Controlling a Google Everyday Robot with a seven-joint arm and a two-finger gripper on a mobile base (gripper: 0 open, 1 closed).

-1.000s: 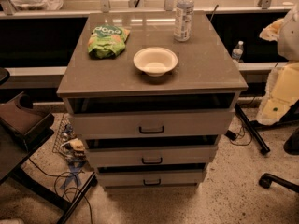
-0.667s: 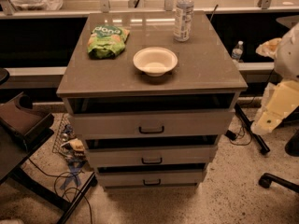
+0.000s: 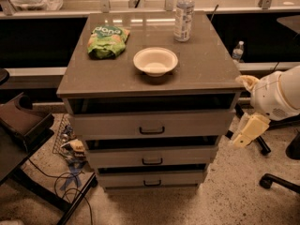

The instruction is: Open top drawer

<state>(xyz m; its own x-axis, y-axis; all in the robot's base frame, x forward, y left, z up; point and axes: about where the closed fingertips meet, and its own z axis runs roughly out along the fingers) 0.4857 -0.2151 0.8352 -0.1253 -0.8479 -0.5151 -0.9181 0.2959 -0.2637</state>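
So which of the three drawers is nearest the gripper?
The top drawer, the tallest-fronted. The gripper hangs right of it, level with its front; the middle drawer and bottom drawer sit lower.

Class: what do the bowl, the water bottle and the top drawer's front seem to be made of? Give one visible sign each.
Bowl: likely paper or foam; matte cream, thin rim.
Water bottle: clear plastic; see-through, with a label.
Top drawer: probably painted metal or laminate; smooth, flat grey.
The hand hangs right of the cabinet.
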